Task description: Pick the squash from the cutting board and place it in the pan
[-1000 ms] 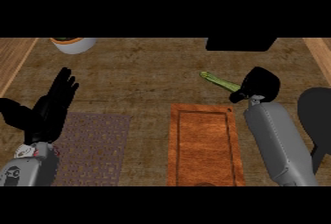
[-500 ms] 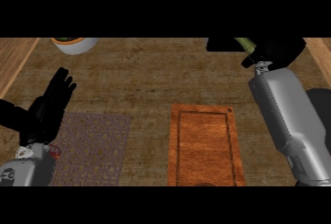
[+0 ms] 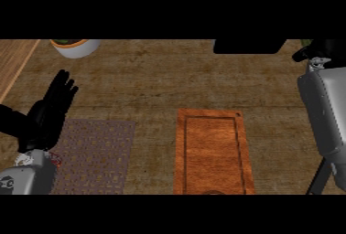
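The right hand [image 3: 323, 49] hovers just beyond the pan [image 3: 249, 45], its grasp impossible to tell; a green sliver, likely the squash [image 3: 307, 42], shows at the hand's left side. The left hand [image 3: 49, 114], spread, rests well left of the pan.

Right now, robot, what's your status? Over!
Left hand open, resting left. Right hand top right, beyond black pan. Green squash off wooden cutting board, sliver showing by right hand. Nothing between hand and pan.
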You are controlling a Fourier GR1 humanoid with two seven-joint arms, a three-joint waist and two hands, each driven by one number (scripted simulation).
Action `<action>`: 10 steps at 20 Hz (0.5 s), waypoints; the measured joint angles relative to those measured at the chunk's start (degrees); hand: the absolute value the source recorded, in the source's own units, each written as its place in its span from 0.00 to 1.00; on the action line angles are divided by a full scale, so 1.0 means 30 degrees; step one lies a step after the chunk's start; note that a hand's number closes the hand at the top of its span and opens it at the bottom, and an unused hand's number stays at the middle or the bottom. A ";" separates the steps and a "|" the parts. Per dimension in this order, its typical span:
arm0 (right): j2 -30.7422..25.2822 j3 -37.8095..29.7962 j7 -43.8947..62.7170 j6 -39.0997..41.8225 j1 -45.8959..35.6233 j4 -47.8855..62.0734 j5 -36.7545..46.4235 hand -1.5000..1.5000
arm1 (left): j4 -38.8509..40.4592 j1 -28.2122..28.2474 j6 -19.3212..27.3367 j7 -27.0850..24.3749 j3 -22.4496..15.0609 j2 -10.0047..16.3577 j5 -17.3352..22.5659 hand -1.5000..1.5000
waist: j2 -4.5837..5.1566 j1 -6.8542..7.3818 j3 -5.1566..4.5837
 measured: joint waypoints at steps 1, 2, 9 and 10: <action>-0.0253 -0.0241 -0.0065 -0.0173 0.0410 -0.0277 -0.0088 1.00 | 0.0062 0.0059 0.0015 -0.0117 -0.0025 -0.0090 -0.0033 0.50 | -0.0003 -0.0027 -0.0001; -0.0528 -0.0534 -0.0223 -0.0446 0.0828 -0.0490 -0.0243 1.00 | 0.0258 0.0075 -0.0064 -0.0326 0.0044 -0.0077 -0.0031 0.50 | 0.0000 -0.0050 0.0000; -0.2467 -0.2564 -0.1891 -0.2005 0.4257 -0.2802 -0.1745 1.00 | 0.0551 0.0240 -0.0063 -0.0547 0.0036 -0.0288 -0.0209 0.50 | -0.0014 -0.0171 0.0001; -0.2775 -0.2917 -0.2238 -0.2299 0.4713 -0.3000 -0.2021 1.00 | 0.0564 0.0223 -0.0084 -0.0567 0.0051 -0.0285 -0.0217 0.50 | -0.0011 -0.0165 0.0006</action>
